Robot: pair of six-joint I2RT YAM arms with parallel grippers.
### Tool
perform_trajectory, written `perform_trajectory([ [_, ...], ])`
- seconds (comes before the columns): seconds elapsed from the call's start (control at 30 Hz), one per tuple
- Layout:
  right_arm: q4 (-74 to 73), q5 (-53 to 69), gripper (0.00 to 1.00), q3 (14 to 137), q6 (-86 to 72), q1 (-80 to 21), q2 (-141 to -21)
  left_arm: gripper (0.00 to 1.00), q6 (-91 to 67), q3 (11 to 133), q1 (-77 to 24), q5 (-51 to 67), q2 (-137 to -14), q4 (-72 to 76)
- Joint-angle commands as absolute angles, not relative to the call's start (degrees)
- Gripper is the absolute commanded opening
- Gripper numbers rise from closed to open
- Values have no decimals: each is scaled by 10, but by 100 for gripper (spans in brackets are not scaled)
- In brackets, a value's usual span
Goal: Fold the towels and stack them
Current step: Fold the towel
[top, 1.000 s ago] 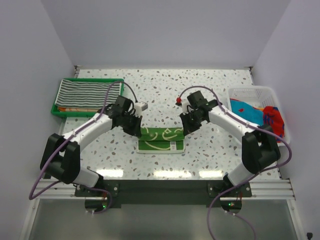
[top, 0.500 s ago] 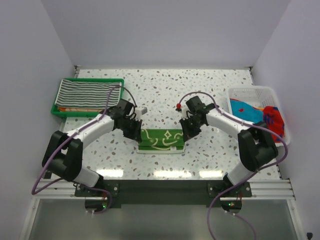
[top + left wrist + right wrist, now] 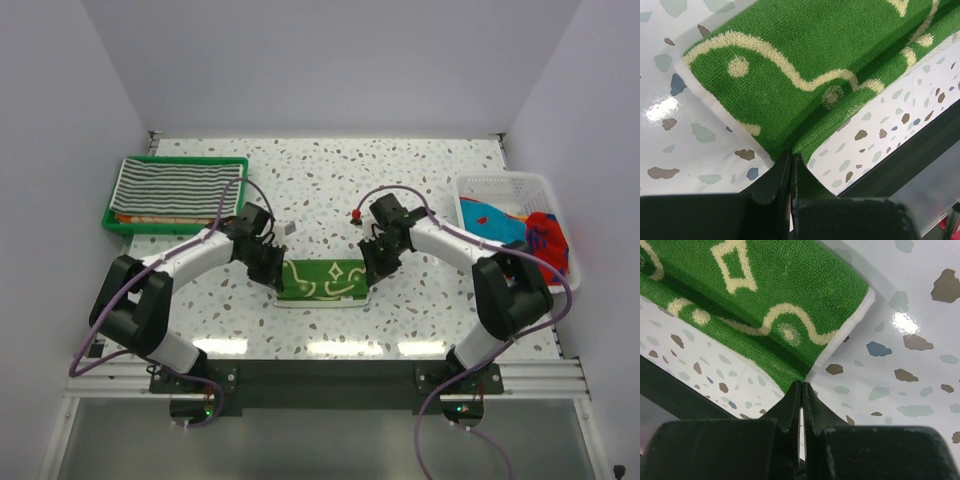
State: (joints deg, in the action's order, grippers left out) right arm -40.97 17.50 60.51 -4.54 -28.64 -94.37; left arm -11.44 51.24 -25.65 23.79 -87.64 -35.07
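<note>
A green towel with white drawings (image 3: 322, 279) lies folded into a narrow strip at the table's middle. My left gripper (image 3: 270, 278) is shut on its near left corner, seen close up in the left wrist view, where the towel (image 3: 805, 60) runs into the pinched gripper (image 3: 791, 155). My right gripper (image 3: 372, 272) is shut on the near right corner; in the right wrist view the towel (image 3: 755, 305) meets the closed gripper (image 3: 801, 385). A black-and-white striped towel (image 3: 175, 183) lies flat in the green tray (image 3: 112, 216). Red and blue towels (image 3: 540, 238) sit crumpled in the white basket (image 3: 505, 185).
A small red part sits on the right gripper. The tray stands at the back left, the basket at the right edge. White walls close in the back and sides. A dark rail runs along the near edge.
Both grippers have moved toward the near edge, pulling the green towel's upper layer over. The towel has gone from two visible bands to one narrow strip.
</note>
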Motion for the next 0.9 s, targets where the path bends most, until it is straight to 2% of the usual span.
perform_trajectory([
  [0.0, -455, 135, 0, 624, -50, -284, -911, 0, -119, 523, -253, 202, -860, -395],
  [0.33, -467, 149, 0, 616, -65, -292, -889, 0, -117, 532, -253, 190, -860, -411],
  [0.6, -411, 138, 0, 577, -71, -294, -938, 0, -119, 526, -257, 190, -897, -391],
  [0.7, -394, 136, 1, 570, -75, -295, -946, 5, -120, 523, -259, 192, -903, -383],
  [0.73, -393, 139, 3, 570, -76, -295, -948, 10, -121, 521, -261, 192, -904, -382],
  [0.77, -393, 141, 6, 570, -77, -299, -947, 13, -121, 519, -262, 192, -904, -381],
  [0.8, -393, 142, 14, 570, -78, -301, -945, 16, -121, 518, -263, 191, -900, -381],
  [0.87, -399, 145, 20, 570, -82, -307, -933, 27, -124, 512, -264, 190, -893, -383],
])
